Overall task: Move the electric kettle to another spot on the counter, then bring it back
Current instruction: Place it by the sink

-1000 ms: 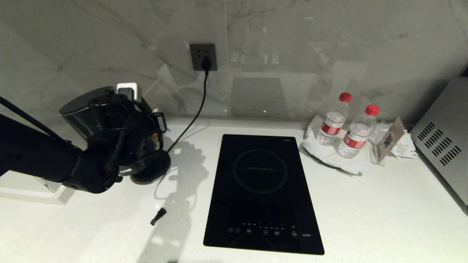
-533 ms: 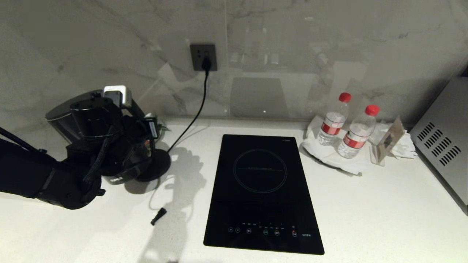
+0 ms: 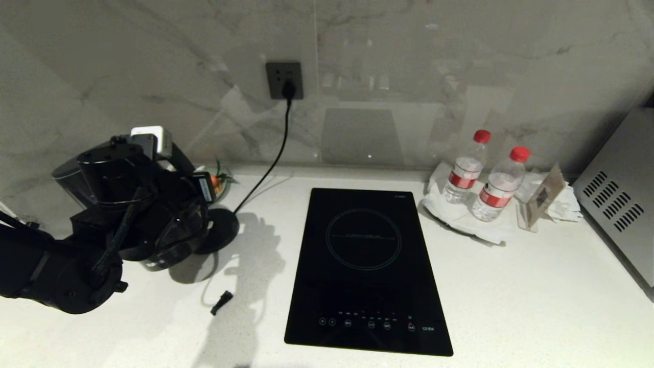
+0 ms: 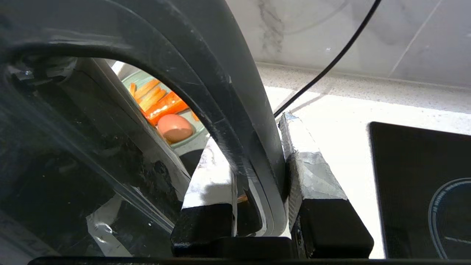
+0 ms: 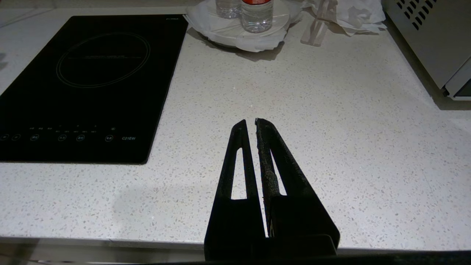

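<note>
Electric kettle (image 3: 168,240) in left end effector (image 4: 257,176)

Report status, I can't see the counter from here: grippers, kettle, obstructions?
Left gripper shut on electric kettle handle. Right gripper shut, idle above counter. Nothing blocking.

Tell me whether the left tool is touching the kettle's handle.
Touching. The left wrist view shows the left tool with both fingers pressed against the electric kettle handle between them.
</note>
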Tool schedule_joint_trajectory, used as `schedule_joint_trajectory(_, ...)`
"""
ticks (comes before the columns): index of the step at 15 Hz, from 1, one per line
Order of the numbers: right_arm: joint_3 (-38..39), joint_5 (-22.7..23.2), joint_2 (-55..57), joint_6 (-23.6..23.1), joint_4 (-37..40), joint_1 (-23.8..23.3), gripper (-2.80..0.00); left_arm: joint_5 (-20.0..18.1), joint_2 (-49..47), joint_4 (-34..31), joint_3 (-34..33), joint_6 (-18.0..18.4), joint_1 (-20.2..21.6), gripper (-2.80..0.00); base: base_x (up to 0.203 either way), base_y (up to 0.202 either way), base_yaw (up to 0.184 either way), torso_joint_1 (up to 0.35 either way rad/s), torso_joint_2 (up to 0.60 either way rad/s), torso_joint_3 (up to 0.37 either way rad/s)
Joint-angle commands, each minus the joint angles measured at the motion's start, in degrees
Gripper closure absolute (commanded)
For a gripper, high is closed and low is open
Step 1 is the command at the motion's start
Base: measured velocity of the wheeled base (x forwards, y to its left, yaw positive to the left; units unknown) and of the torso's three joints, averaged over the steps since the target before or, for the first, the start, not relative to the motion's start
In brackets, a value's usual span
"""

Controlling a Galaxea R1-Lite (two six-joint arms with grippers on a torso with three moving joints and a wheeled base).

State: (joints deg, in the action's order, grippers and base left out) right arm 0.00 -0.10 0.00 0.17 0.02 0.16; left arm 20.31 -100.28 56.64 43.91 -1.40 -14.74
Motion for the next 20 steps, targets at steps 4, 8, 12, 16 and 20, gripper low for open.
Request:
schedule_joint_trajectory(4,0.0,0.0,-0.1,0.0,0.0,0.0,0.00,0.2,0.6,0.3,-0.8,0.0,-0.1,0.00,0.000,0.000,0.000,0.000,0.00,0.000)
schedule_joint_trajectory(8,0.0,0.0,-0.1,0.0,0.0,0.0,0.00,0.2,1.1,0.3,-2.1,0.0,-0.1,0.00,0.000,0.000,0.000,0.000,0.00,0.000)
schedule_joint_trajectory(12,0.0,0.0,-0.1,0.0,0.0,0.0,0.00,0.2,1.4,0.3,-2.1,0.0,-0.1,0.00,0.000,0.000,0.000,0.000,0.00,0.000)
schedule_joint_trajectory(16,0.0,0.0,-0.1,0.0,0.0,0.0,0.00,0.2,2.0,0.3,-2.2,-0.1,-0.1,0.00,0.000,0.000,0.000,0.000,0.00,0.000)
schedule_joint_trajectory(20,0.0,0.0,-0.1,0.0,0.0,0.0,0.00,0.2,3.2,0.3,-4.0,0.0,-0.1,0.00,0.000,0.000,0.000,0.000,0.00,0.000)
